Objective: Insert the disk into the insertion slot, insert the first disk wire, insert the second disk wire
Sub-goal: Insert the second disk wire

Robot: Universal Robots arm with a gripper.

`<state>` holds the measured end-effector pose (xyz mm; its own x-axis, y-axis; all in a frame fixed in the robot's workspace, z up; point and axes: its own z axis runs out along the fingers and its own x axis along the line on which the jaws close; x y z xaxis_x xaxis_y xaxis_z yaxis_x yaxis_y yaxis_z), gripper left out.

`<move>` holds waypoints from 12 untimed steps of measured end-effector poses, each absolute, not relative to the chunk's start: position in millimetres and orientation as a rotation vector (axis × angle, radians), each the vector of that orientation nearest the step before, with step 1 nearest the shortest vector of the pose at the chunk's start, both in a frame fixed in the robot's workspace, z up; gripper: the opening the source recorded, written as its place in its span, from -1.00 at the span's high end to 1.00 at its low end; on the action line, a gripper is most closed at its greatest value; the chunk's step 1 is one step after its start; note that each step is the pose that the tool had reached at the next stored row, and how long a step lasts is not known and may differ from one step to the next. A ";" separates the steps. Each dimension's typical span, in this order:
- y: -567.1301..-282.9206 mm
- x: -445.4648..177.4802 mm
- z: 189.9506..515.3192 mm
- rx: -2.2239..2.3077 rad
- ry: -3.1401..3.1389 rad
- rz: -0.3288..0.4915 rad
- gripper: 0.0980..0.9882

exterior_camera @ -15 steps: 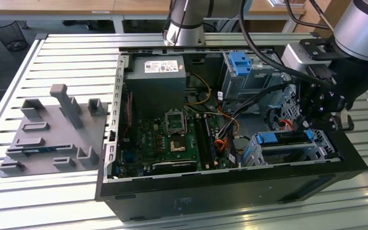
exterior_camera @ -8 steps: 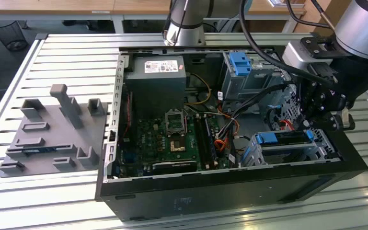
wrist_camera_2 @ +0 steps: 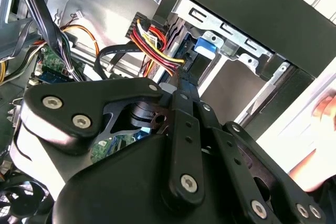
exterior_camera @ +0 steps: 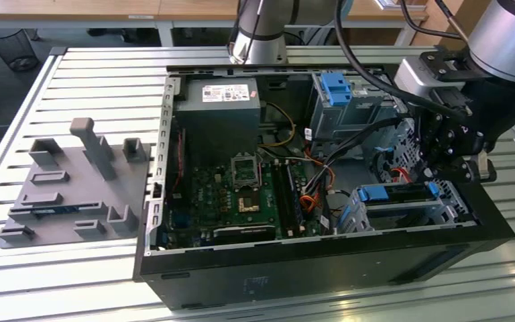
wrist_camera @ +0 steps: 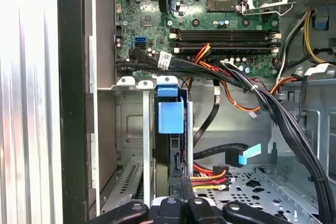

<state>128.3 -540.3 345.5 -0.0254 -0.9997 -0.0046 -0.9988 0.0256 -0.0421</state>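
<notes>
White label (exterior_camera: 226, 92) on the power supply, print too small to read; likewise the white tag (wrist_camera: 164, 60) on the black cable bundle. Seated in the insertion slot (exterior_camera: 459, 204), at the exterior view's right of the open computer case (exterior_camera: 329, 268): the disk (exterior_camera: 399, 193), on edge, blue carrier edge uppermost, visible long edge running the exterior view's left to right. Directly over it, the gripper (exterior_camera: 454, 176), fingers drawn together on the black power connector (wrist_camera_2: 185, 73) of the red-yellow-black wires (wrist_camera_2: 157, 45), at the disk's end. Lying loose beside the slot, a black data cable with a light-blue plug (wrist_camera: 248, 153).
</notes>
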 end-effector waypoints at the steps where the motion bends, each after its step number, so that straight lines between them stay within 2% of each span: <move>1: -540.2 127.2 345.5 -2.170 2.226 -0.042 0.98; 12: -540.3 111.5 345.5 -2.169 2.225 -0.044 0.98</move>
